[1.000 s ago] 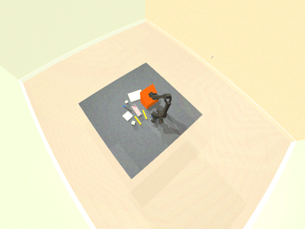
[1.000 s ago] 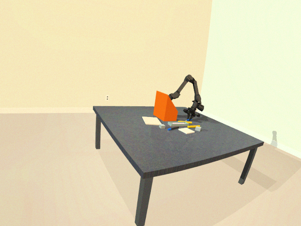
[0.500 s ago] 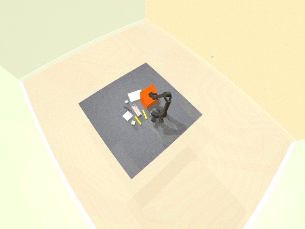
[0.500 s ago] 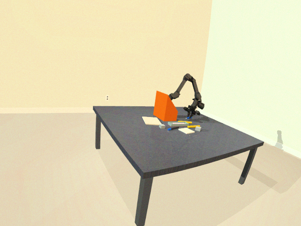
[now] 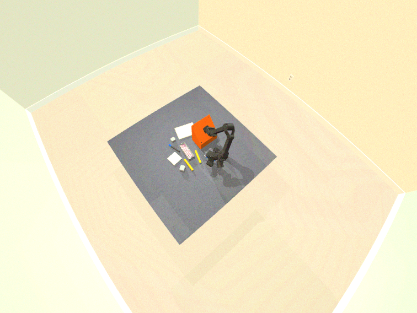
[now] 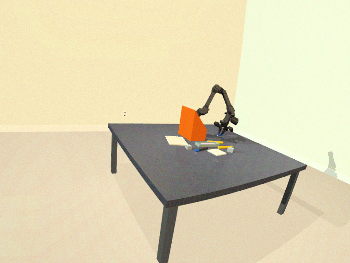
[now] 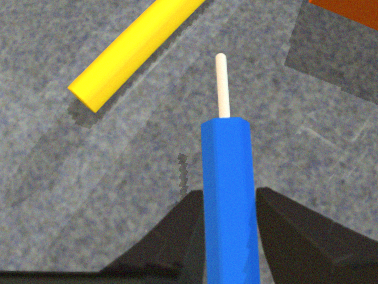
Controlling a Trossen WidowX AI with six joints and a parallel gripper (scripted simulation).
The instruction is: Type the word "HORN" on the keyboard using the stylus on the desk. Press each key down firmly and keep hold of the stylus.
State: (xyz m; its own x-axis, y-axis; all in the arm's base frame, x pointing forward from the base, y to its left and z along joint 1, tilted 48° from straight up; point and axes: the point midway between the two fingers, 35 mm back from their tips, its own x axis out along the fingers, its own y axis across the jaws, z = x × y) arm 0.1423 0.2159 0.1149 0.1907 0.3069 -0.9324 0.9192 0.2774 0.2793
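Stylus [image 6: 219,134] [image 7: 229,200] first: its blue barrel sits between the fingers of the claw [image 5: 208,156] [image 6: 221,133] [image 7: 229,200], which is closed on it, with the pale tip pointing out ahead. Whether it touches the surface [image 5: 151,151] [image 6: 197,175] [image 7: 125,165], I cannot tell. A yellow bar [image 5: 197,156] [image 6: 215,141] [image 7: 135,52] lies just beyond, between the claw and the keyboard [image 5: 186,151] [image 6: 207,144]. The tall orange block [image 5: 202,131] [image 6: 192,124] [image 7: 350,12] stands to one side.

The step in hand looks to be securing the stylus and starting to carry it; no key is being pressed, and the typing seems all to come. Next, I judge, the claw should keep its squeeze, lift the tip over the bar and keyboard edge, turn it downward, and line up above H. The keys are small in these views, so their letters cannot be read. A slanted tip could catch a neighbouring key or twist under a firm press.

Past the keyboard lie a dark pen with a blue end [image 5: 174,147] [image 6: 202,149] and a small white pad [image 5: 174,158] [image 6: 216,152].
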